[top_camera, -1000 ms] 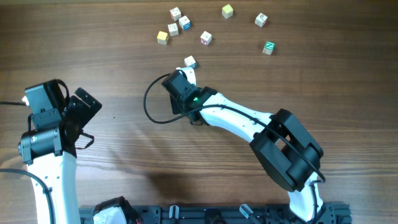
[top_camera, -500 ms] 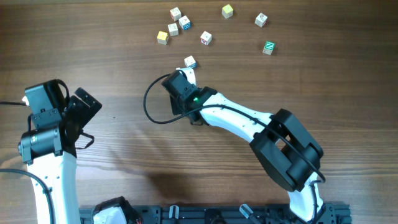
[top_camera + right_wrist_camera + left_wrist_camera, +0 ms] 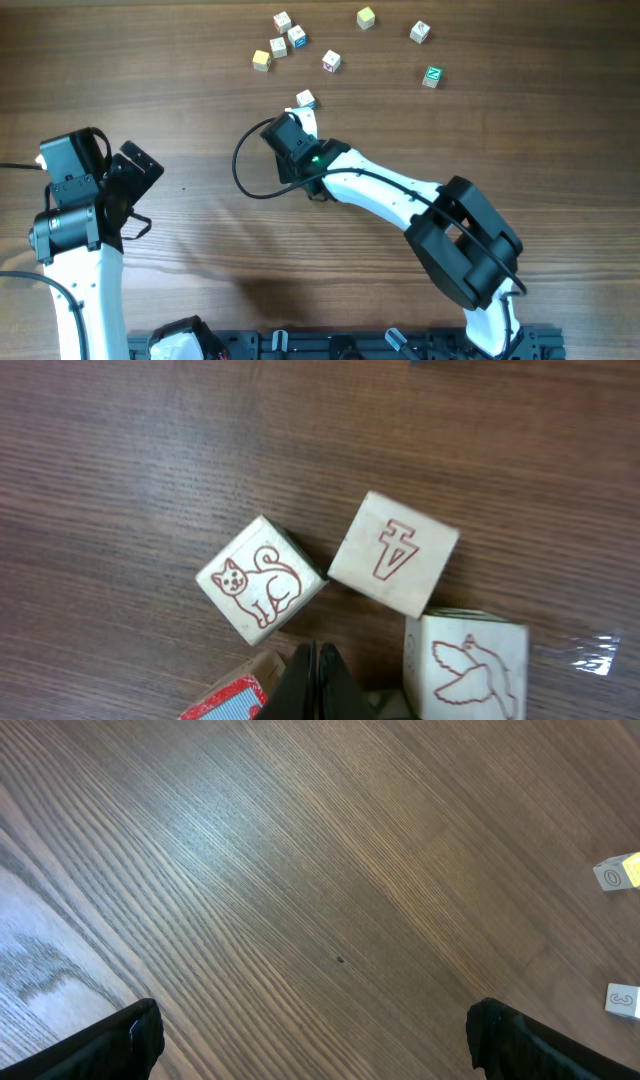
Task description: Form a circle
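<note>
Fingers (image 3: 302, 685) of the right gripper (image 3: 316, 650) are seen pressed together, with nothing held between them, and their tips are set in the middle of the ring of blocks (image 3: 380, 575). That ring is shown closely only in the right wrist view: a cat block (image 3: 262, 586) and a number block (image 3: 393, 553) lie just beyond the tips with their corners almost touching, a bird block (image 3: 468, 665) is just beside the fingers on one side, and a red-faced block (image 3: 225, 703) is cut off by the frame's edge on the other. From overhead the ring is mostly covered by the right gripper (image 3: 302, 120), and only one block (image 3: 306, 99) is exposed past its tip, near the centre of the table (image 3: 180, 90). Eight loose blocks (image 3: 331, 62) are scattered farther up the table, well apart from the ring; none of them is caught by the right wrist camera. The left gripper (image 3: 125, 175) is parked at the left side, and its fingers (image 3: 130, 1040) are shown spread wide over bare wood in the left wrist view, where two blocks (image 3: 618, 873) are glimpsed at the right edge. Compared with the earlier overhead frames, nothing is found to have moved.
</note>
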`<state>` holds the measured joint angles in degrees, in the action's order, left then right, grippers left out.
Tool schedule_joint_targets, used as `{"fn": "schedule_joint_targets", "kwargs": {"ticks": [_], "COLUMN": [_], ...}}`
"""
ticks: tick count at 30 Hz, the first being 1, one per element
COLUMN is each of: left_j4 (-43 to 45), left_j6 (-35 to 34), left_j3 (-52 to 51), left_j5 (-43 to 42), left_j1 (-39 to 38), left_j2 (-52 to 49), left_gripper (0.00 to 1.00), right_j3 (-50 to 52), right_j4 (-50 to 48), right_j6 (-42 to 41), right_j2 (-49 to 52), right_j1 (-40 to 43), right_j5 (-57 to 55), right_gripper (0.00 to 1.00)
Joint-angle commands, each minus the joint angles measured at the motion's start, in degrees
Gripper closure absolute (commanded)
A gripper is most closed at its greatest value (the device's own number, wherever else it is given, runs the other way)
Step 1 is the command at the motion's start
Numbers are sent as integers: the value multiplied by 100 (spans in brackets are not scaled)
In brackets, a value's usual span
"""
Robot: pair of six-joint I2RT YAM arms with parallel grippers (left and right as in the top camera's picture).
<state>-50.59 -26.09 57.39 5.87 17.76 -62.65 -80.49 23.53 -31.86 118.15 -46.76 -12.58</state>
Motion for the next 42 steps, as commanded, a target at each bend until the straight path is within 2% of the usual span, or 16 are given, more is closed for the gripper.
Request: {"fn": "schedule_joint_targets", "kwargs": {"ticks": [1,11,26,29,35,42], "left_j4": [11,13,11,13,11,13], "left_j6": [-52,-50,-52,-52,-52,-50], "left_j3": [0,0,0,0,0,0], "left_j5": [-50,-50,-50,-50,-50,-50], "left_j1": [31,31,31,31,31,31], "left_j2": [2,2,2,2,2,2], "left_gripper": [0,0,0,0,0,0], "right_j3": [-13,-11,391,391,411,411], "right_j4": [173,457,177,149,-7,-50], "right_j6": [9,-105,-133,-98,551,1543], "right_j2": [-570,-796,-767,-767,-717,-188], "right_j1": [13,-70,-236,-243,-422,-470], "right_j5": [-199,782,772,1069,1318,1340], "right_gripper": [96,95,95,95,95,95]}}
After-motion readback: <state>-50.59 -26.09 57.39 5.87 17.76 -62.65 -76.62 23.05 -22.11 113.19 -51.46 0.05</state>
